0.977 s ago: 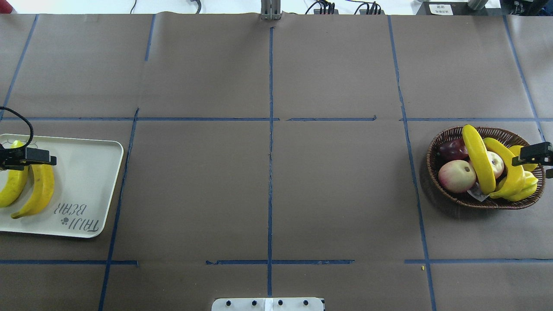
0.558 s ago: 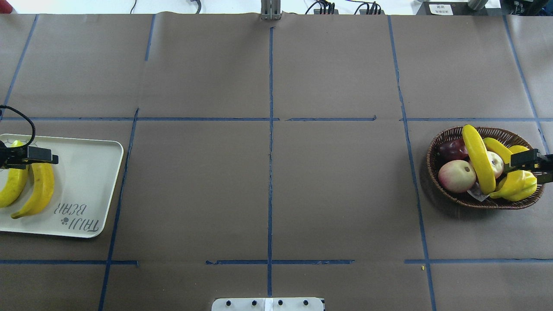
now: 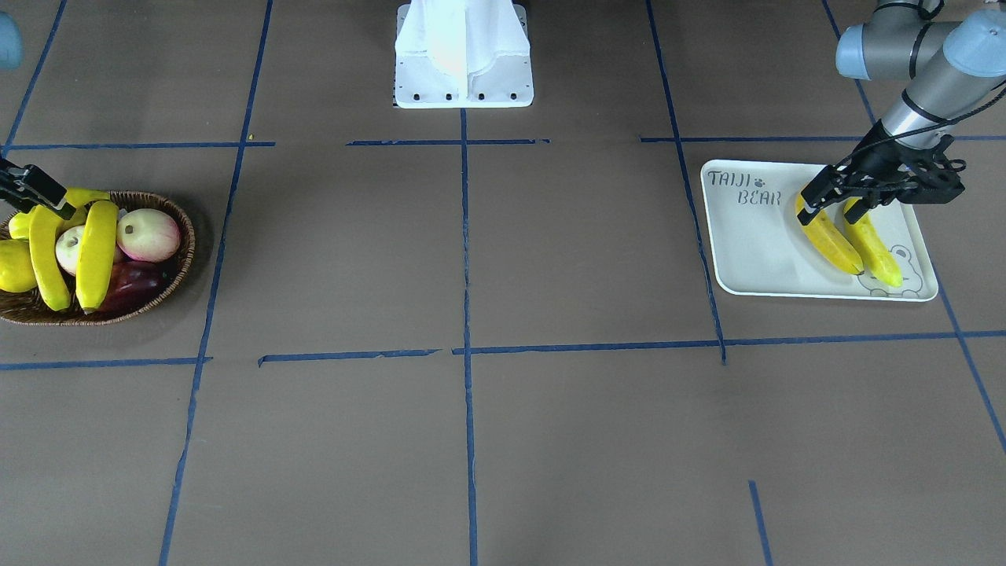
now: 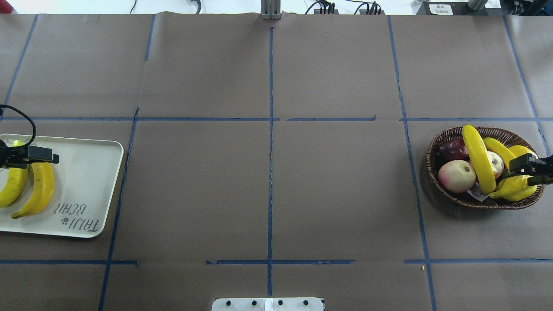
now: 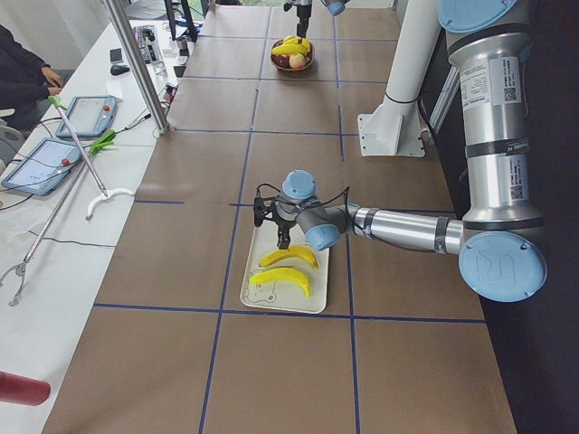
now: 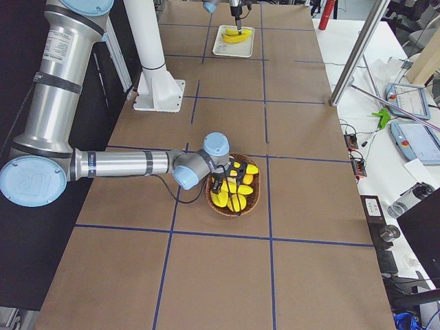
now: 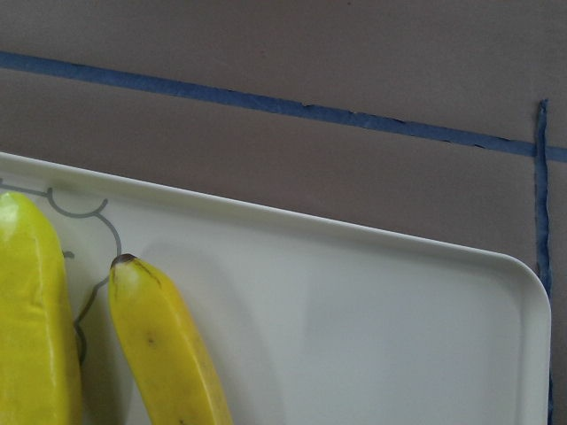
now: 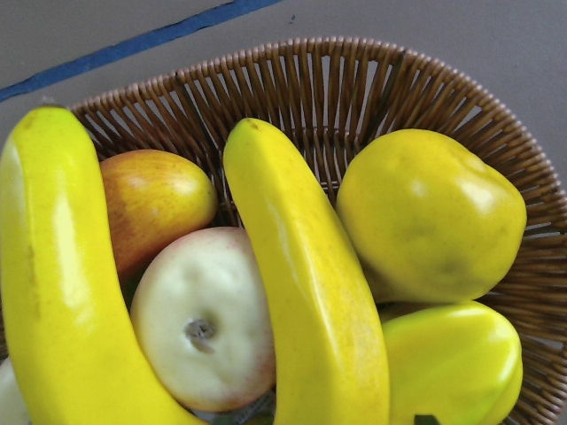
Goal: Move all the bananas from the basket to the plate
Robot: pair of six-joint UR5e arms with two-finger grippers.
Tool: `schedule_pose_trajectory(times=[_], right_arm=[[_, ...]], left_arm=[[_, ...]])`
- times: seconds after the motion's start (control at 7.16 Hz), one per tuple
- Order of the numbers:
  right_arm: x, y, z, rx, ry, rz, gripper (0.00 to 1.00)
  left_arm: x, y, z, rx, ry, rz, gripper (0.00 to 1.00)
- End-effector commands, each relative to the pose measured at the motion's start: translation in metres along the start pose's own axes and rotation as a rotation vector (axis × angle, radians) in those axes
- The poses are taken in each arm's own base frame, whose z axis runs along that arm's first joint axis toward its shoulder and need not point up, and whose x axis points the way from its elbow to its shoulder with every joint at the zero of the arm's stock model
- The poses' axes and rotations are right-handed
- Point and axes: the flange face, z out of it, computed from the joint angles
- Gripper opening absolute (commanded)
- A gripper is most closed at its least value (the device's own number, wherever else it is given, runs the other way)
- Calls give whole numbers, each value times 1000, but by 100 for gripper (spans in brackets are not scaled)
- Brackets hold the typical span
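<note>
Two bananas lie in the brown wicker basket at the table's right. My right gripper is low over the basket, jaws open to either side of the second banana. The white plate at the left holds two bananas. My left gripper hovers open just above their near ends, holding nothing. The left wrist view shows the plate's rim and both bananas.
The basket also holds a pale pink apple, a dark red fruit, a stubby yellow fruit and a yellow-green ridged fruit. The robot's white base stands at the middle. Blue tape lines cross the brown table.
My right gripper has moved down and inward onto the banana in the basket. My left gripper has stayed over the plate, almost unmoved.
</note>
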Motion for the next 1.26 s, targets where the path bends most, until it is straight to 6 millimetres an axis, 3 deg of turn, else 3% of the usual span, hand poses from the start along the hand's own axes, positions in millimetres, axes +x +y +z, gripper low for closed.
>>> schedule_pose_trajectory(times=[0.0,0.28,0.42,0.84,1.12], right_arm=[[-5,-1,-1,0,-9,-9,3],[-3,1,-7,30,-38,-54,0],[7,1,-17,52,-55,-49,0],[47,-8,-74,148,-114,-52,0],[56,-14,-114,163,-203,-87,0]], left_arm=[[0,0,0,1,-1,0,99],[-2,0,0,2,-5,-3,99],[-2,0,0,2,-5,-3,99],[-1,-1,3,-1,-4,-1,99],[-4,-1,6,-3,-10,-5,100]])
